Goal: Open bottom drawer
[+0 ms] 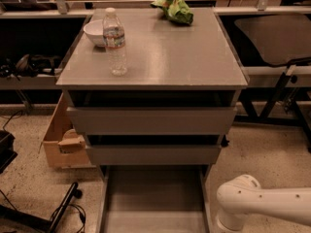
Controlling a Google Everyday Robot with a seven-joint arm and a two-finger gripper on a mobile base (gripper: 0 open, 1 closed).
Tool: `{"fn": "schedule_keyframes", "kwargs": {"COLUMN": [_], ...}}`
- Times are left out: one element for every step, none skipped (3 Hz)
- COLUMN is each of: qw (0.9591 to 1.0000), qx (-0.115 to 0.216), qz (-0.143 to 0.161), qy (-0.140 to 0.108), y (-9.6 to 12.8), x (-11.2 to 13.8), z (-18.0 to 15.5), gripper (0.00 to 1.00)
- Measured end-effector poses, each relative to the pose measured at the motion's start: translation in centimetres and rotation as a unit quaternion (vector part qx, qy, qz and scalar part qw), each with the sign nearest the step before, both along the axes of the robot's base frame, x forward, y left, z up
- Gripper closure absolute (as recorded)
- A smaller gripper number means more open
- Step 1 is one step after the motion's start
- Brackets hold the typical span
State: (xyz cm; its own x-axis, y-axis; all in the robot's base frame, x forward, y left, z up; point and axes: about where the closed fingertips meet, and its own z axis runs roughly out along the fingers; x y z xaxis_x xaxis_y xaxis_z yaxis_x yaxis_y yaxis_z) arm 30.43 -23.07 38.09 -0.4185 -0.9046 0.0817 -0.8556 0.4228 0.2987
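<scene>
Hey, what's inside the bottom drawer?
The bottom drawer shows a bare grey tray; its back is covered by the middle drawer, its front off frame. The tool is out of view past the white arm.

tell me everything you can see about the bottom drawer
The bottom drawer is pulled well out from under the middle drawer, toward the camera. It shows as a shallow, plain grey tray with a flat floor and low side walls, lying level. Its front runs past the lower picture edge, hidden. The robot's white arm sits close beside its wall on the picture's right; whether they touch cannot be told. The gripper is out of view.
</scene>
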Motion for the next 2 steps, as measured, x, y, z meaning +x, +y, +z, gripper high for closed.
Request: {"fn": "schedule_keyframes", "kwargs": {"qw": [0.9992,0.9962], "qx": [0.025,0.021], "qz": [0.002,-0.02], "qy": [-0.03,-0.082], "y": [-1.2,-2.2], "x": [-3.0,-3.7], "z": [6.9,14.3], "gripper": [0.0,0.0]}}
